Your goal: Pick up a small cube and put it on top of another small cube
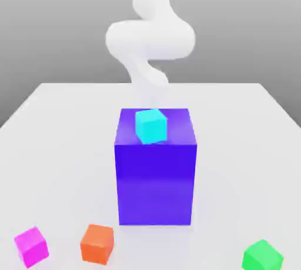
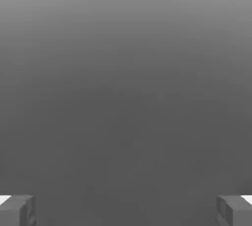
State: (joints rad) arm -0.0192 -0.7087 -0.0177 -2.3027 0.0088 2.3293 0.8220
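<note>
The small cube [image 1: 31, 245], bright magenta, rests on the white table near the front edge at the exterior view's left. Another small cube [image 1: 262, 257], bright green, sits near the front edge at the exterior view's right. The white arm [image 1: 150, 39] rises at the back, behind the big block and far from both cubes. In the hand view my gripper [image 2: 126, 211] is open: its two grey fingertips [image 2: 17, 211] stand wide apart with nothing between them, against a plain grey background.
A tall blue-purple block [image 1: 156, 180] stands mid-table with a cyan cube [image 1: 151, 125] on its top. An orange cube [image 1: 97, 243] lies just right of the magenta one. The white table [image 1: 59, 145] stretches out on both sides of the block.
</note>
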